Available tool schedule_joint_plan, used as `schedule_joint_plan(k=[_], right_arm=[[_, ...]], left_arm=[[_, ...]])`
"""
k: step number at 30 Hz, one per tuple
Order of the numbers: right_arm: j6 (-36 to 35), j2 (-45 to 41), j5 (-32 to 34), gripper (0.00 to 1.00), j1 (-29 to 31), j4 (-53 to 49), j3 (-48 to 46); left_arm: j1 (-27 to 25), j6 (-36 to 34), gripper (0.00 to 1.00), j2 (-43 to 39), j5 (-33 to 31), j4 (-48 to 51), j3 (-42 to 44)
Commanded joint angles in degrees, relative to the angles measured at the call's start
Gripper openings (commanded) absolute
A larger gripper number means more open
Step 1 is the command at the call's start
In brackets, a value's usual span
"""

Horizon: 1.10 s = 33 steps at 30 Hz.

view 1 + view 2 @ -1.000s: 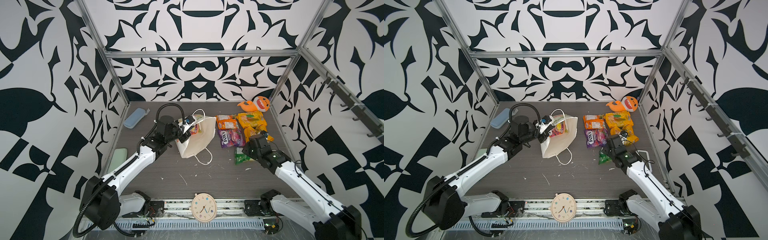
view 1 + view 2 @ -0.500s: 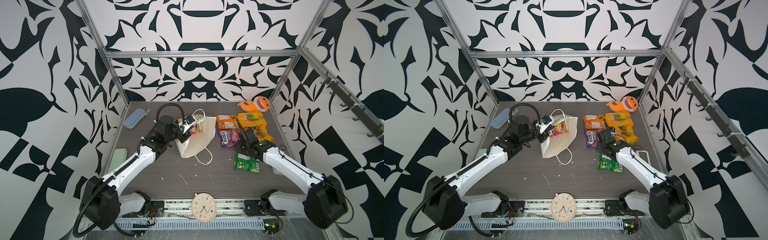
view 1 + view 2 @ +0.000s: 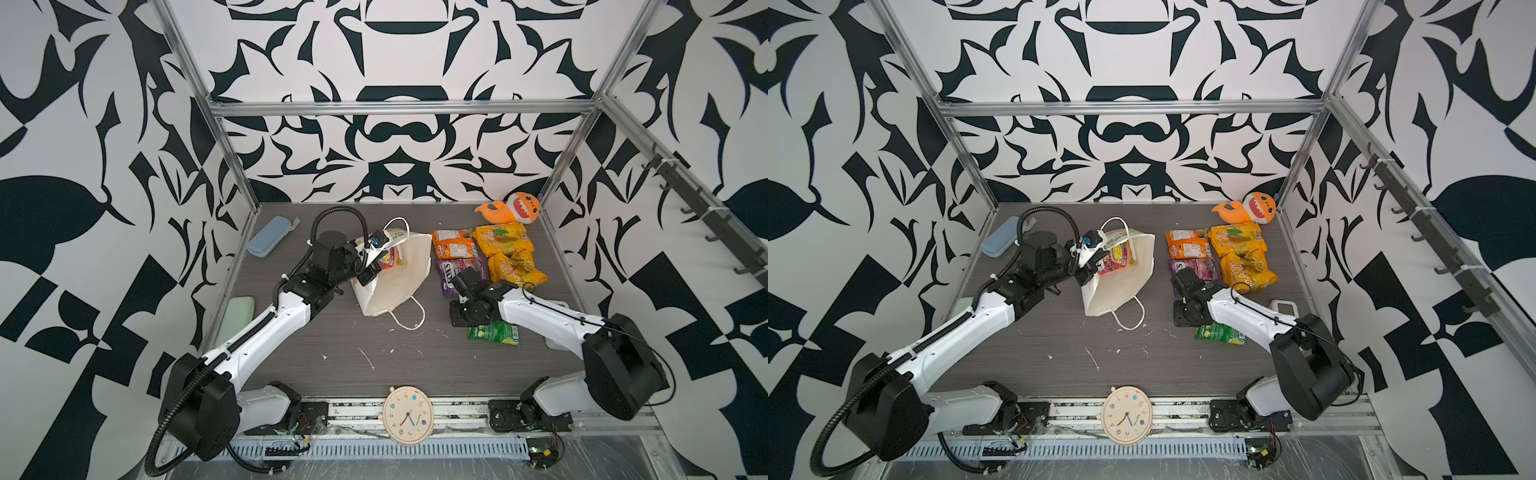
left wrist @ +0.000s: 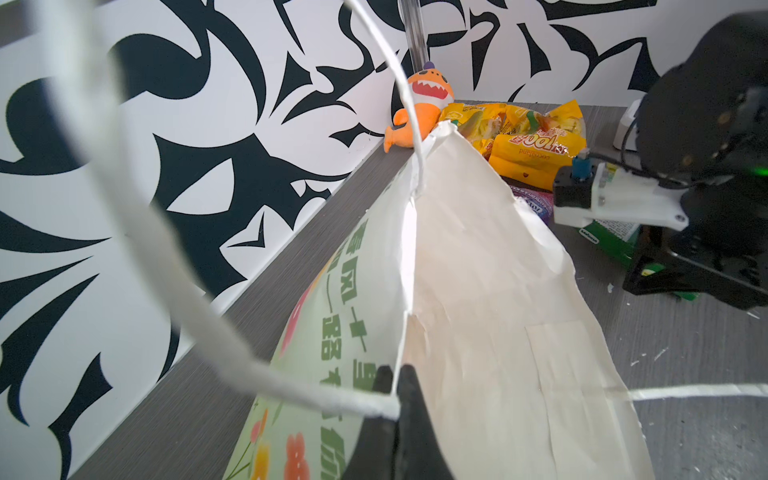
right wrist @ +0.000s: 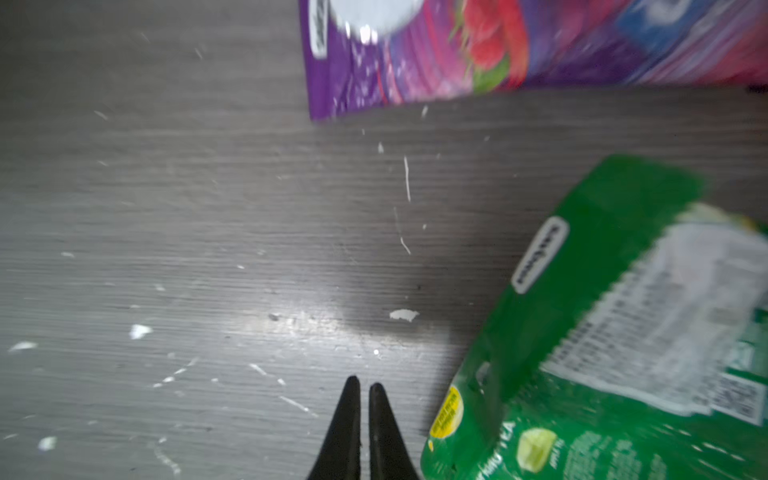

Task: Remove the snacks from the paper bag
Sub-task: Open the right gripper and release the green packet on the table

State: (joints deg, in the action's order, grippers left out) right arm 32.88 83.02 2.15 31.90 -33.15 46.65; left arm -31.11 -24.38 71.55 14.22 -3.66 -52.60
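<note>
Green packet [image 3: 494, 333] now lies on the worktop [image 3: 353, 357]; right tool [image 5: 364, 380], closed empty, returns; left tool [image 4: 396, 370] clamps the paper bag [image 3: 395, 270], 1 pink-and-yellow packet [image 3: 1119, 257] remaining inside.

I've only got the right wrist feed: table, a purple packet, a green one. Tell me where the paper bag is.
Observer: The paper bag sits mid-table, apart from the right gripper and to the left of it in both top views.
Operator: Say what's holding it.
Observer: The left gripper is shut on the bag's edge.
Operator: Report what's inside.
Observer: One pink-and-yellow packet shows in its mouth. I cannot tell whether there is anything beneath it.
</note>
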Motion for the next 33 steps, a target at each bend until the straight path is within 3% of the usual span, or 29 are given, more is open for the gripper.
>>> schedule_joint_plan(k=[1, 10, 14, 21, 24, 28, 30, 33], right_arm=[[3.0, -0.4, 5.1, 0.1, -1.0, -3.1, 0.0], [5.1, -2.5, 6.5, 0.04, -6.9, -5.2, -4.2], [3.3, -2.3, 11.2, 0.03, -7.2, -8.7, -3.7], [4.1, -2.7, 13.0, 0.05, -8.0, -9.1, -2.8], [1.6, -6.9, 9.6, 0.13, -8.0, -6.8, -0.1], [-2.9, -18.2, 0.9, 0.22, -6.7, 3.5, 2.3], [-4.9, -23.2, -2.0, 0.21, -5.5, 9.5, 2.7], [-8.5, -26.9, -6.5, 0.1, -2.6, 17.5, 3.6]], left_arm=[[0.0, 0.5, 0.0, 0.0, 0.6, -0.3, -0.5], [0.0, 0.0, 0.0, -0.3, 0.1, -0.4, -0.1], [0.0, 0.1, 0.0, -0.3, 0.1, -0.5, -0.1], [0.0, 0.0, 0.0, -0.7, 0.0, 0.1, -0.1], [0.0, -0.2, 0.0, -1.0, 0.0, 0.4, 0.0], [0.0, -0.2, 0.0, -0.5, 0.0, 0.2, -0.4], [0.0, -0.1, 0.0, -0.2, 0.4, 0.6, -1.1], [0.0, -0.2, 0.0, -0.1, 0.4, 1.0, -1.7]])
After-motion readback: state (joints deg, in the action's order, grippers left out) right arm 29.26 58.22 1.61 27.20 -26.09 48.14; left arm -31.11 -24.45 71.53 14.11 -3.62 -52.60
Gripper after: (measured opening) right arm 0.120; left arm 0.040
